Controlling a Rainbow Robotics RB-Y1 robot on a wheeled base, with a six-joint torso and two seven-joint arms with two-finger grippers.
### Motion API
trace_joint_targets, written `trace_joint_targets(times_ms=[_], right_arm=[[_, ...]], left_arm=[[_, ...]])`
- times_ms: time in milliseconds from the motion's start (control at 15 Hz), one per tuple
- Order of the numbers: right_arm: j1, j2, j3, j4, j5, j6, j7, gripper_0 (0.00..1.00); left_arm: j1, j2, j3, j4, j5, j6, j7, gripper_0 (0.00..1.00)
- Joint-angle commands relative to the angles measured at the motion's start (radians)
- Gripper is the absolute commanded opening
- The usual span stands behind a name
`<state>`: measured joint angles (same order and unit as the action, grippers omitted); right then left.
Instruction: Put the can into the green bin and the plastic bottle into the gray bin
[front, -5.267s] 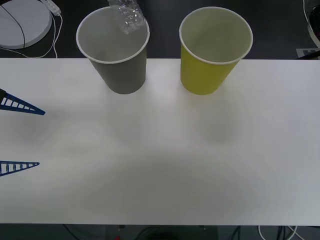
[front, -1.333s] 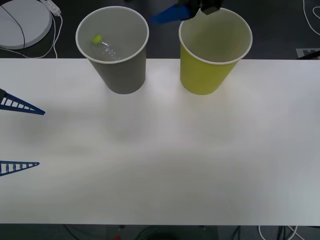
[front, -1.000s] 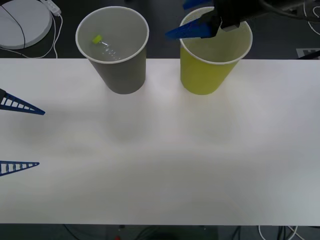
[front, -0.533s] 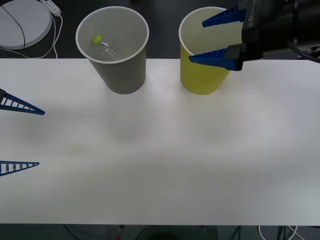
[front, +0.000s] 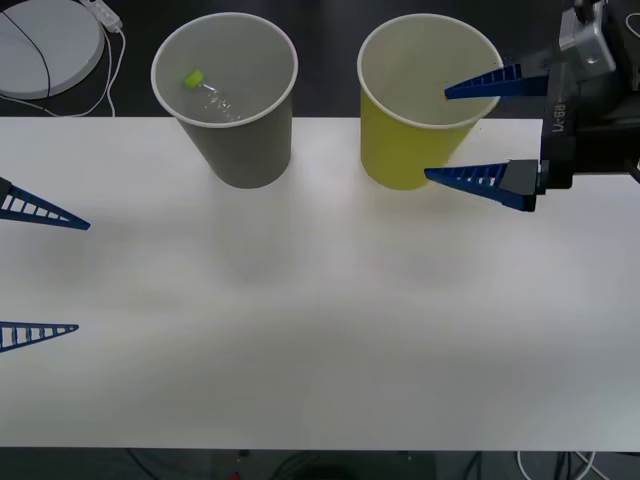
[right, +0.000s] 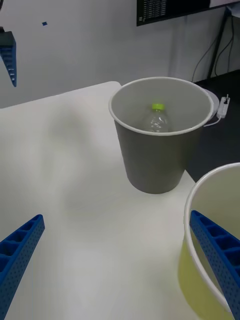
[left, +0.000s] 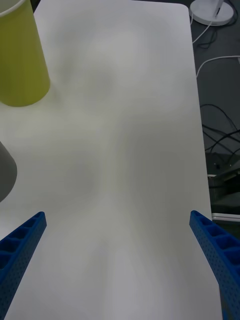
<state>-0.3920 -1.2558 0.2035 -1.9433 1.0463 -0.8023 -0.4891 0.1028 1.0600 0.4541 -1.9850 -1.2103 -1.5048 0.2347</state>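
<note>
Front view: we see the plastic bottle lying inside the gray bin, its lime-green cap against the inner wall. Just beside it stands the green bin, both upright at the far edge of the white tabletop. Our right claw hangs beside the green bin, fingers spread wide and holding nothing. Our left claw waits, fingers apart, at the tabletop's left edge.

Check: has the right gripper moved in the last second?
Yes. The right gripper, fingers open, has drawn back from over the green bin toward the robot's right; it is now off the bin's right side.
</note>
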Motion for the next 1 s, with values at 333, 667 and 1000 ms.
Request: trace_joint_targets(times_ms=[333, 667, 1000], right_arm=[[0.277, -0.005, -0.234, -0.032, -0.098, -0.136, 0.187, 1.0], [0.447, -0.005, -0.381, -0.035, -0.175, -0.264, 0.317, 1.0], [0.591, 0.007, -0.513, -0.074, -0.206, -0.351, 0.376, 1.0]], left_arm=[[0.0, 0.0, 0.0, 0.0, 0.0, 0.0, 0.0, 1.0], [0.0, 0.0, 0.0, 0.0, 0.0, 0.0, 0.0, 1.0], [0.0, 0.0, 0.0, 0.0, 0.0, 0.0, 0.0, 1.0]])
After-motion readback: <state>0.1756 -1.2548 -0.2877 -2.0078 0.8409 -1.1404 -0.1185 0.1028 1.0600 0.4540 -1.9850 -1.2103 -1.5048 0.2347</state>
